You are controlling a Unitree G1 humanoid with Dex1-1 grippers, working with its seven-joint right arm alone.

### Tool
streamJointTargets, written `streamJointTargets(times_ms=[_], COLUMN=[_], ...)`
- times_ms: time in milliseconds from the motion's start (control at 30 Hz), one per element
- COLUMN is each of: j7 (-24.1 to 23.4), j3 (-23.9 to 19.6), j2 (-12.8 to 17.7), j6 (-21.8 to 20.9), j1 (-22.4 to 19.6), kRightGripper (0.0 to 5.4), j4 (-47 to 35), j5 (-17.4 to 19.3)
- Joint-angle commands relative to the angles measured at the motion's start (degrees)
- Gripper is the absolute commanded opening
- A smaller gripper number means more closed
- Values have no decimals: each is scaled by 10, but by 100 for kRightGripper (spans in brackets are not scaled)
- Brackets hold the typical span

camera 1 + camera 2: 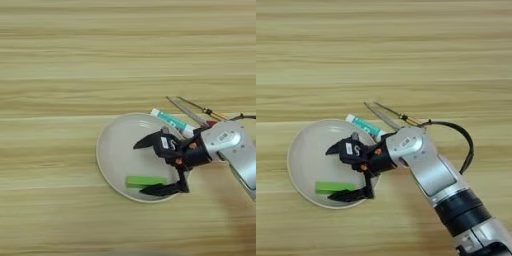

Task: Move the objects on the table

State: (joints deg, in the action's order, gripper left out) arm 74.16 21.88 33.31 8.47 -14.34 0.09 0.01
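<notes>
The table (75,55) was a broad tan surface with horizontal wood-grain streaks. On it sat a round, shallow, pale grey plate (107,150) with a smooth matt face. The right gripper (146,166) hung over the plate's right half, its two black fingers (147,141) spread wide and holding nothing. A bright green rectangular block (145,181) lay flat on the plate, just inside the nearer finger, whose tip lay just beside it; contact could not be confirmed. Behind the farther finger, a white-and-teal tube (172,121) rested alongside the plate's rim. Beyond that lay a slim screwdriver (398,116) with a thin metal shaft, alongside a second thin metal tool (381,116). The right eye view alone showed the full silver forearm (428,170), its black cuff and a looping black cable (466,140); the left eye view cut the arm off at the picture's edge.
</notes>
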Motion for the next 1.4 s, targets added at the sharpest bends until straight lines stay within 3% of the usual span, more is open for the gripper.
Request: streamJointTargets(times_ms=[33, 500, 1400], j7=[-20, -31, -38], j3=[-15, -16, -19], j2=[13, 9, 3], j6=[-18, -25, -37], j1=[-29, -34, -37], kRightGripper=[538, 538, 260], j4=[-12, 2, 12], j5=[-5, -13, -12])
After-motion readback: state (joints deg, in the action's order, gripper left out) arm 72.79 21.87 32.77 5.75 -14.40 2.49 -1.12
